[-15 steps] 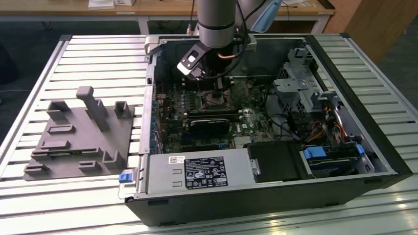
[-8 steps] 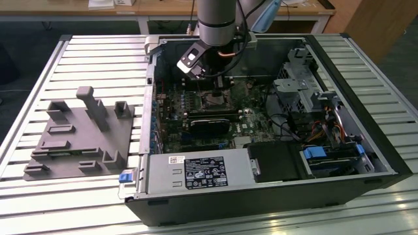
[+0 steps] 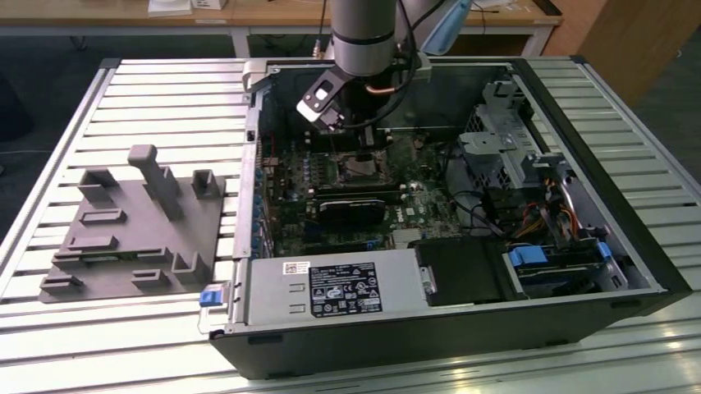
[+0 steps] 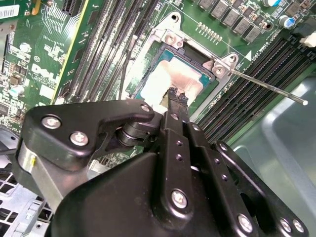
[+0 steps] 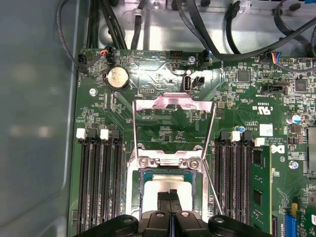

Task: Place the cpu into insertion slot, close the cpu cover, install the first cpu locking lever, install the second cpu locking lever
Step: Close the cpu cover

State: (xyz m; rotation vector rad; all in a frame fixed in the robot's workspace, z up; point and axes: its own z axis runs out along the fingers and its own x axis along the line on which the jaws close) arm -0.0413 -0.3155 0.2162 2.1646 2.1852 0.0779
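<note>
Black metal makes the big computer case (image 3: 438, 345) lying open on the slatted worktop (image 3: 164, 82). Just inside, the green board (image 3: 290, 217) lies flat. On it the cpu (image 5: 153, 190) sits down in the insertion slot (image 5: 139, 190). The arm (image 3: 362, 33) reaches down, and its fingers (image 5: 164, 200) are squeezed tight together with nothing between them, tips right at the cpu's shiny top. Past them the cpu cover (image 5: 175, 102) is flipped open, with a thin lever (image 5: 211, 133) along each side.
</note>
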